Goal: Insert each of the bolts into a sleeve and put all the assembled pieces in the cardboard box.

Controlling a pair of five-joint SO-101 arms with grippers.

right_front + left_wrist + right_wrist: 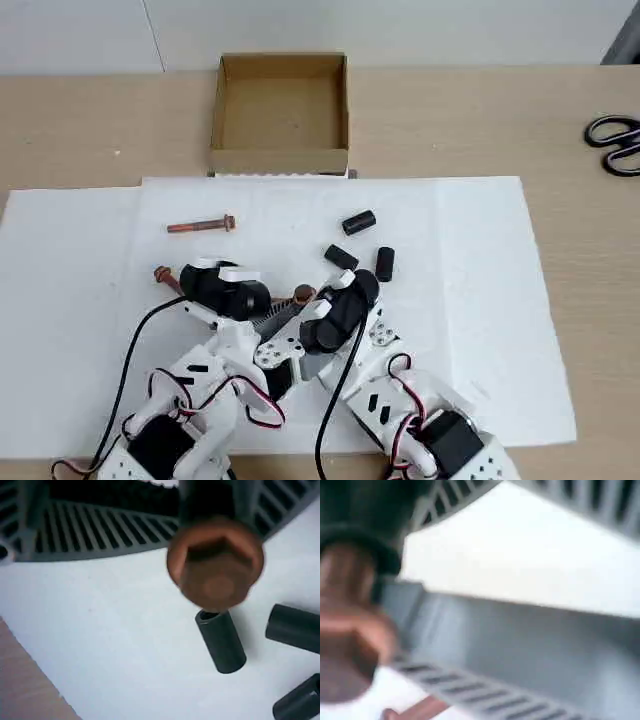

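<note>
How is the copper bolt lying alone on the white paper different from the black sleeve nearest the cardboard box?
The copper-coloured metal bolt is long and thin with a wider head; the black tube-shaped sleeve is short and stubby. The bolt lies almost level across the high view; the sleeve sits slanted. Both rest loose on the white paper sheet, outside the brown cardboard box.

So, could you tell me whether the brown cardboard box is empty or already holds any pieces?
Empty. In the high view the brown cardboard box has a bare floor, with nothing lying inside.
</note>
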